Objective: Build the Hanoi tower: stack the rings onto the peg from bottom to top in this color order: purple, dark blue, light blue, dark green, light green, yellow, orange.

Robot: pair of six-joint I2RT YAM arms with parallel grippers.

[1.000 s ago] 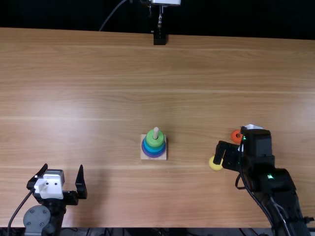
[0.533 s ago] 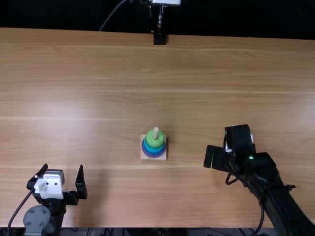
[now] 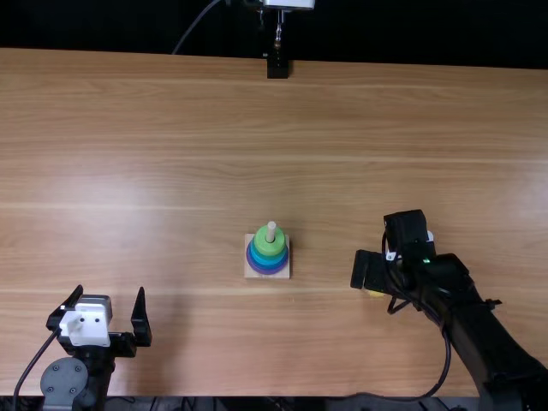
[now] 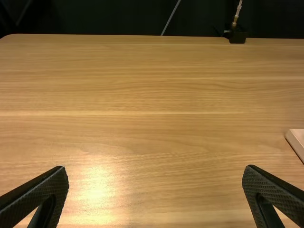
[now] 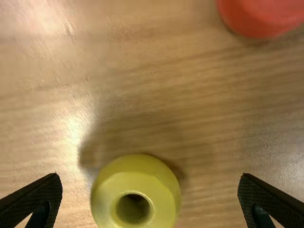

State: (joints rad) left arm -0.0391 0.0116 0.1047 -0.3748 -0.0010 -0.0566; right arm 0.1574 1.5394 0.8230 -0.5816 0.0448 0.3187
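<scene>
The yellow ring (image 5: 107, 199) lies at four o'clock from the tower (image 3: 268, 246), below the widely spread right gripper (image 5: 150, 175); left gripper (image 4: 156, 166) also spread. Probably light, hard, little slippery: better pinch its round sides.

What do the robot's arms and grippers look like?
The left arm is black, with a round grey disc dotted with bolts, a white plate and a thin black cable. The right arm is black too, with a tiny green light and a dangling black cable. The left gripper and right gripper each have two black, pointy fingers with a fine bumpy pattern.
</scene>
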